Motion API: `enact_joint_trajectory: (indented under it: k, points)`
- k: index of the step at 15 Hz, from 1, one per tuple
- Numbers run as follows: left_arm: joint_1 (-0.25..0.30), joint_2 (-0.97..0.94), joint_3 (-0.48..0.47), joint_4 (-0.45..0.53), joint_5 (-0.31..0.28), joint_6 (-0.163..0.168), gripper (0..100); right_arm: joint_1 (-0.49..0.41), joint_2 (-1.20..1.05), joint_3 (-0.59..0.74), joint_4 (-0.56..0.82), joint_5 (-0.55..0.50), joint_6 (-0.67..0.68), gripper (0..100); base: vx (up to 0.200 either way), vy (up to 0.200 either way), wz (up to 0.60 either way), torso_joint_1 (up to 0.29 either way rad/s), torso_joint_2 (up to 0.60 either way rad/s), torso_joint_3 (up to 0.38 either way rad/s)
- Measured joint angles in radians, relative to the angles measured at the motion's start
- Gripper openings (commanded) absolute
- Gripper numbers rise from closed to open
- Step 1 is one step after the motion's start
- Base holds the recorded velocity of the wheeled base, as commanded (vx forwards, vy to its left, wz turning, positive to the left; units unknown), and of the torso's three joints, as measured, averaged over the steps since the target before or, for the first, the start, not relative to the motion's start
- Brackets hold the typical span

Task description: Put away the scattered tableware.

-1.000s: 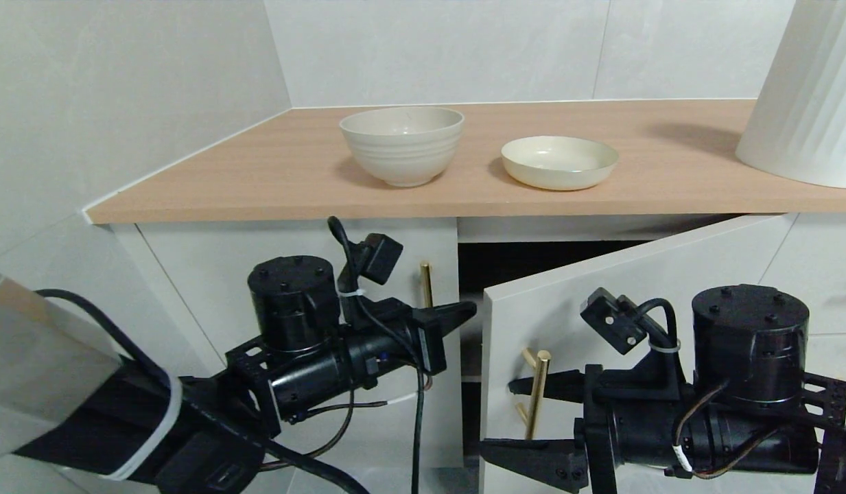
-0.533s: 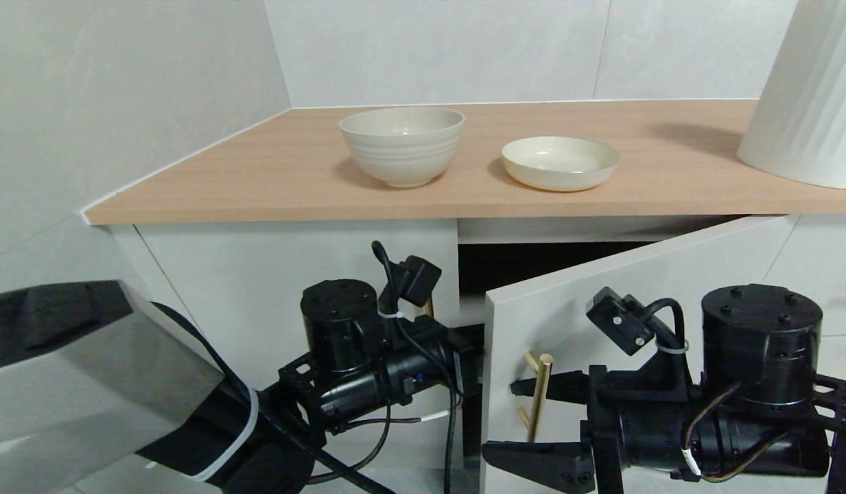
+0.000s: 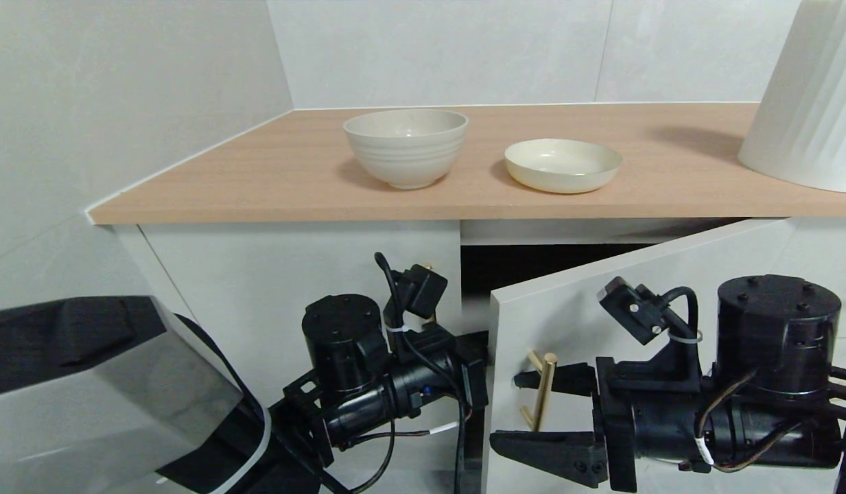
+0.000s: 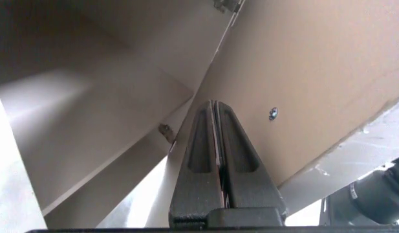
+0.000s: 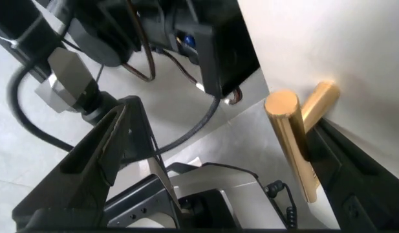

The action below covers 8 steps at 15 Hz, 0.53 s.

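Observation:
A deep cream bowl (image 3: 405, 146) and a shallow cream dish (image 3: 563, 165) stand side by side on the wooden counter (image 3: 272, 185). Below them, the right cabinet door (image 3: 670, 274) hangs partly open. Its gold handle (image 3: 545, 391) (image 5: 296, 142) lies between the fingers of my open right gripper (image 3: 543, 415) (image 5: 218, 123), close to one finger. My left gripper (image 3: 481, 343) (image 4: 215, 110) is shut with nothing in it. Its tip pokes into the dark gap at the door's edge, against the door's inner face (image 4: 315, 71).
A large white ribbed vessel (image 3: 807, 103) stands at the counter's right end. The left cabinet door (image 3: 272, 274) is closed, with its gold handle mostly hidden behind my left wrist. A tiled wall meets the counter on the left and behind.
My left arm has swung right and lower, and its shut gripper has gone into the gap behind the open door. The right gripper has stayed at the handle.

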Motion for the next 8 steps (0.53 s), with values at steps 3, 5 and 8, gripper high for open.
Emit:
enact_joint_trajectory:
  k: [3, 5, 8]
  points:
    - [-0.007, 0.002, 0.002, 0.001, -0.007, 0.0, 0, -0.027, -0.05, 0.01, 0.07, -0.016, -0.009, 100, 0.0, 0.0, 0.0, 0.0, 0.0, 0.0]
    - [-0.01, 0.004, 0.001, 0.005, -0.014, -0.001, 0, -0.069, -0.104, 0.01, 0.202, -0.025, -0.045, 100, 0.0, 0.0, 0.0, 0.0, 0.0, 0.0]
    - [-0.008, 0.005, -0.003, 0.005, -0.012, -0.004, 0, -0.11, -0.182, -0.016, 0.426, -0.141, -0.151, 100, 0.0, 0.0, 0.0, 0.0, 0.0, 0.0]
